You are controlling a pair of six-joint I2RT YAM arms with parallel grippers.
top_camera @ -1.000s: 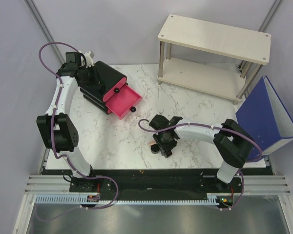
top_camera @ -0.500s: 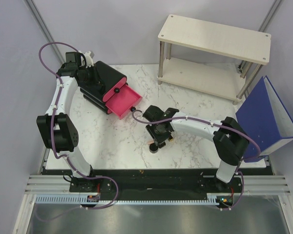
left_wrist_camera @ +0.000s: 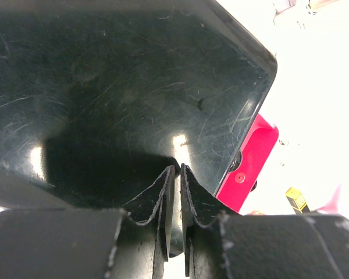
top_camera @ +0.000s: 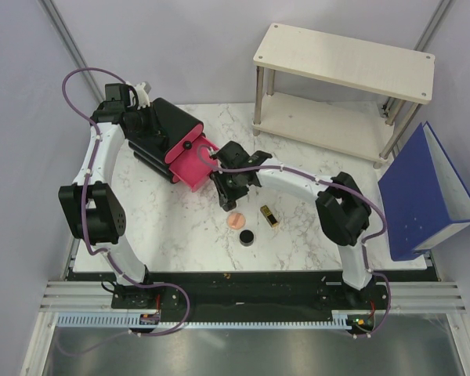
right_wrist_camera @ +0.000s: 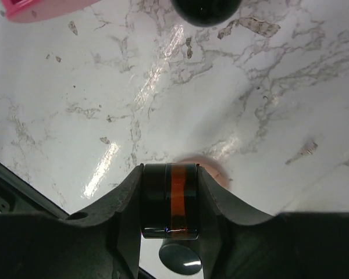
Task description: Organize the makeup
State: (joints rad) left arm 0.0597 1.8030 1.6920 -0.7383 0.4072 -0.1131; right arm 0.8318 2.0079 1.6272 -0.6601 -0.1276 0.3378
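Observation:
My right gripper (top_camera: 225, 192) (right_wrist_camera: 170, 170) is shut on a small round black compact with an orange band (right_wrist_camera: 170, 200), held above the marble just in front of the open pink drawer (top_camera: 194, 166). A peach compact (top_camera: 236, 220) (right_wrist_camera: 216, 172), a black compact (top_camera: 247, 236) (right_wrist_camera: 180, 260) and a gold-and-black lipstick (top_camera: 269, 216) (left_wrist_camera: 295, 199) lie on the table. My left gripper (top_camera: 143, 125) (left_wrist_camera: 178, 170) is shut and pressed against the top of the black drawer box (top_camera: 168, 125) (left_wrist_camera: 122, 87). The tubes are in view along both arms.
A two-tier wooden shelf (top_camera: 345, 59) stands at the back right. A blue binder (top_camera: 427, 188) leans at the right edge. The drawer's black knob (right_wrist_camera: 206, 10) is just ahead of my right fingers.
My right gripper has moved up and left from the group of items toward the pink drawer with the black compact in it, uncovering the peach compact, black compact and lipstick. The left arm has not moved.

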